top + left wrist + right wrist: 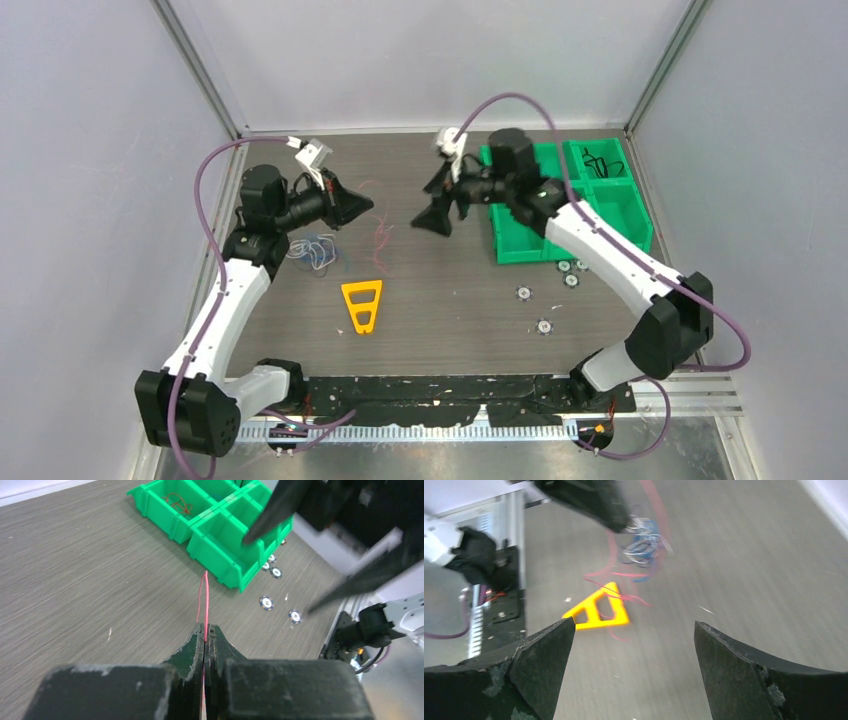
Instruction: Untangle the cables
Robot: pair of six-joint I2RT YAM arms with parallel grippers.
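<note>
The red cable is clamped in my left claw. Its two fingers are pressed flat together on the strand, which runs out from the tips toward 12 o'clock in my left wrist view. From the top camera the same cable trails in thin loops over the table, at about 10 o'clock from the table's middle. Just beyond it, at 9 o'clock, lies the blue and white tangle, close under my left claw. I cannot tell whether the red strand is still caught in that tangle.

My right claw is spread wide with nothing between its fingers. It sits near 12 o'clock of the table's middle and points toward 9 o'clock, facing my left claw, and the two are near but apart.

A yellow triangle lies flat at 8 o'clock, with red strands crossing its upper edge in my right wrist view. The green bin tray stands at 2 o'clock, and a few small round discs are scattered just below it, around 3 to 4 o'clock.
</note>
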